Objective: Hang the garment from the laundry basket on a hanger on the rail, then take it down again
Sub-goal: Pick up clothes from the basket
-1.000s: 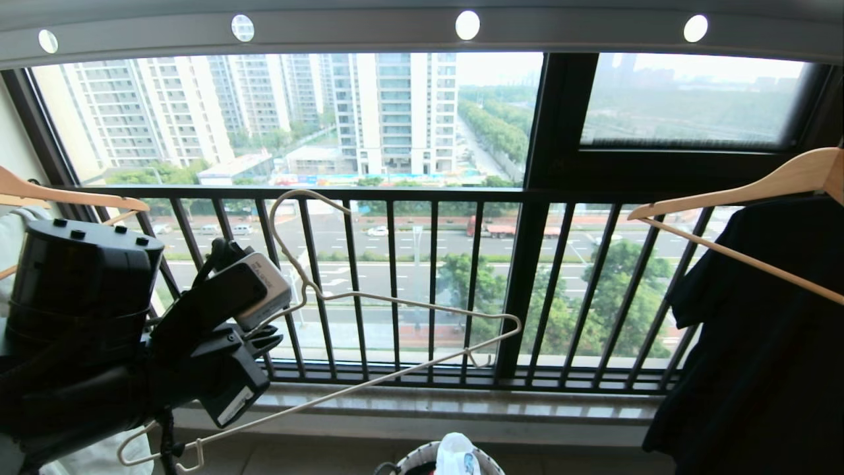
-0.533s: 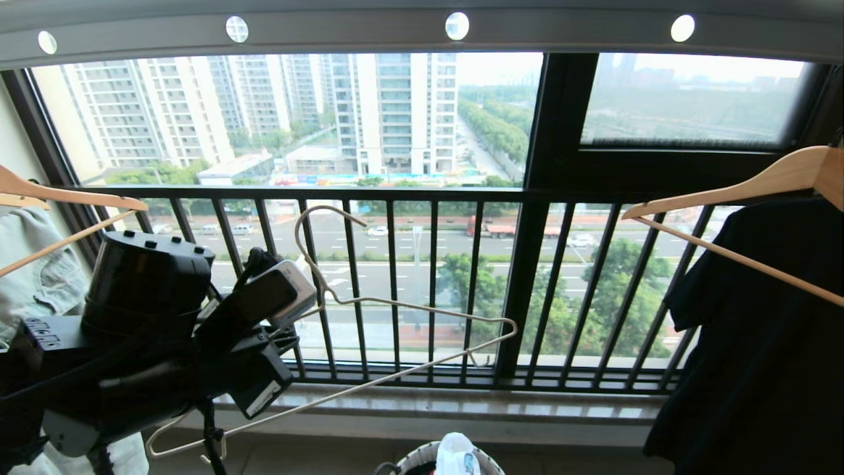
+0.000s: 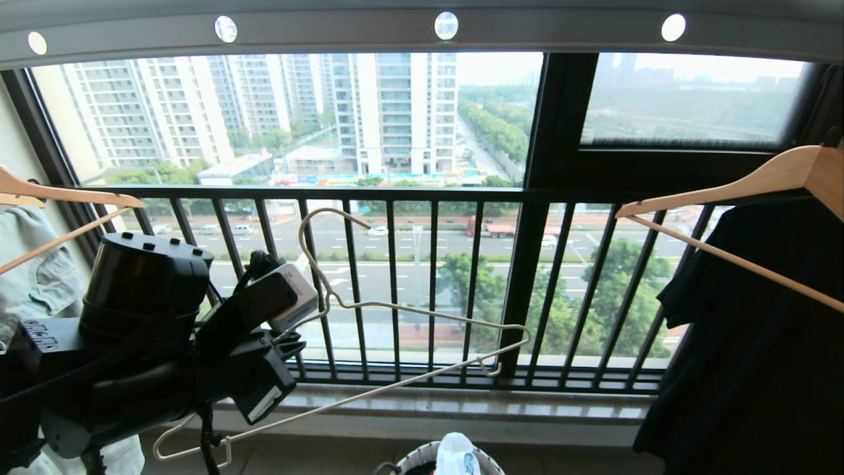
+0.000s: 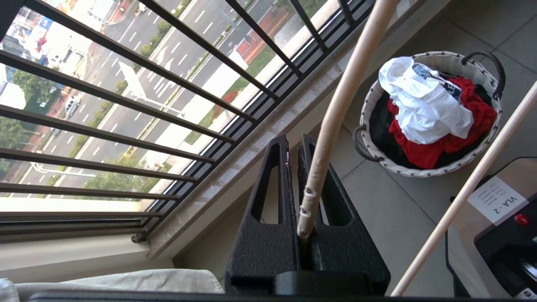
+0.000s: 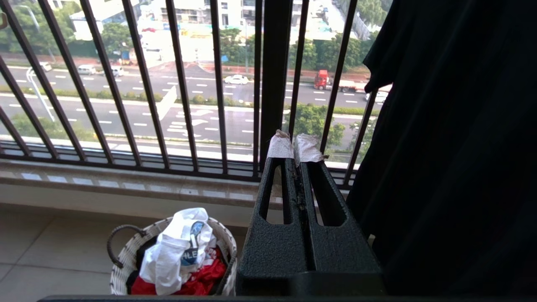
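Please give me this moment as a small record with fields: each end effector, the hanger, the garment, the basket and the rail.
left end effector: shut on the hanger, low at the robot's left
right end effector: shut, holds nothing
hanger: tilted in the air in front of the window guard, not on the rail
garment: crumpled on top in the laundry basket
laundry basket: on the floor, also holds red cloth
rail: overhead

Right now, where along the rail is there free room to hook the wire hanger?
The rail is bare across the middle, between the wooden hanger at left and the one carrying the black shirt at right. Both ends are crowded. The left gripper holds the wire hanger below.
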Controlling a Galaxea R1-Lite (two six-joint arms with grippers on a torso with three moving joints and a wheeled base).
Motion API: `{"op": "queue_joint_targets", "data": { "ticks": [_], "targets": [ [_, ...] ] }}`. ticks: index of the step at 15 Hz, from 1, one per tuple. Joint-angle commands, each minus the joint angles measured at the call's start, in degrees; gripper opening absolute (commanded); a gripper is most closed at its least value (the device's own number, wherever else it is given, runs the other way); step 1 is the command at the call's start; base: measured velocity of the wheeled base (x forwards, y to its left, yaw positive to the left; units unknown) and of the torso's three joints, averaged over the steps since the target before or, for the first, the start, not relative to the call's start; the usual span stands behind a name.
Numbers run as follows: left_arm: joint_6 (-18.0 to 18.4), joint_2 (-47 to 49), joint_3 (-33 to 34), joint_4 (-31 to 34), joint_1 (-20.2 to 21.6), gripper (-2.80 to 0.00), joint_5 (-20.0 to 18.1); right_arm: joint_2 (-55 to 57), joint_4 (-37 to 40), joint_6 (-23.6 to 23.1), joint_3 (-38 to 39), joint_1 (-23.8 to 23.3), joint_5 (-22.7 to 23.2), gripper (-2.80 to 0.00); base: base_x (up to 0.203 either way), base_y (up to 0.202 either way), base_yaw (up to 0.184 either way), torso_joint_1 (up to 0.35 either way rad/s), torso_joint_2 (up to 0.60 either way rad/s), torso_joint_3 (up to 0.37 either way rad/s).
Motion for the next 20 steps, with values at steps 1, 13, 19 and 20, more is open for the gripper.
{"op": "queue_joint_targets", "data": {
  "ticks": [1,13,19,20],
  "targets": [
    [0.1,-0.1,0.0,-0.1,0.0,-2.80,0.1,0.1,0.0,0.0,0.0,0.0,0.0,-2.80,0.000,0.000,0.000,0.000,0.00,0.000],
    [0.3,0.4,-0.3,-0.2,0.1,-2.80,-0.3,0.1,0.0,0.0,0.0,0.0,0.0,-2.80,0.000,0.000,0.000,-0.032,0.07,0.035],
    [0.3,0.2,-0.3,-0.2,0.1,-2.80,-0.3,0.1,0.0,0.0,0.0,0.0,0.0,-2.80,0.000,0.000,0.000,-0.144,0.31,0.164],
    [0.3,0.2,-0.3,-0.2,0.1,-2.80,-0.3,0.1,0.0,0.0,0.0,0.0,0.0,-2.80,0.000,0.000,0.000,-0.149,0.32,0.173]
  ]
}}
